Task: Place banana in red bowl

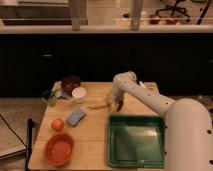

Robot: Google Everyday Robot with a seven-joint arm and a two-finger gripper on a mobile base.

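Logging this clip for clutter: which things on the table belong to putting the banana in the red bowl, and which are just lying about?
Job: small curved yellow banana, mid-table; wide orange-red plastic bowl, at the front edge; gripper, beside the banana's right end.
Lying about: round orange fruit, blue sponge, white cup, dark maroon bowl, green plastic tray.
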